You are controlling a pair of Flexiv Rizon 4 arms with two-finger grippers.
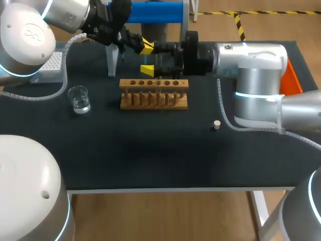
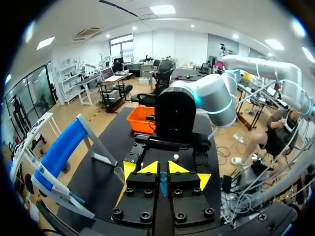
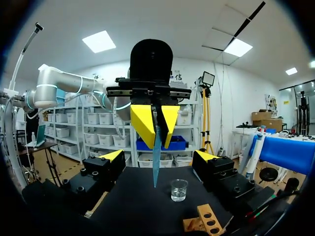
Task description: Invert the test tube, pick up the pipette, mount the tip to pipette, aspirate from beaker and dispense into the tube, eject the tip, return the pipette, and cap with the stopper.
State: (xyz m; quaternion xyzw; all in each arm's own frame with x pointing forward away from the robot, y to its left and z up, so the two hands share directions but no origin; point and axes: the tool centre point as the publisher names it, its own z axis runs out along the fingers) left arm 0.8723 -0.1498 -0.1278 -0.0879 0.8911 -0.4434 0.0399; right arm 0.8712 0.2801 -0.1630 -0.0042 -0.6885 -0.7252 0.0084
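Observation:
My left gripper (image 2: 163,169) is shut on a thin bluish pipette tip (image 2: 163,183). In the right wrist view that tip (image 3: 156,157) hangs downward from the left gripper (image 3: 151,123), midway between the wide-apart fingers of my right gripper (image 3: 158,162), which is open and clear of it. In the head view both grippers meet above the back of the wooden tube rack (image 1: 154,94), the left gripper (image 1: 142,46) coming from the left and the right gripper (image 1: 148,59) lying level from the right. A glass beaker (image 1: 79,99) with liquid stands left of the rack. A small stopper (image 1: 216,124) lies to its right.
A blue pipette stand (image 1: 150,12) is at the back of the table. A white tip box (image 1: 50,63) sits at the back left and an orange bin (image 1: 291,80) at the right edge. The dark mat (image 1: 150,150) lies in front of the rack.

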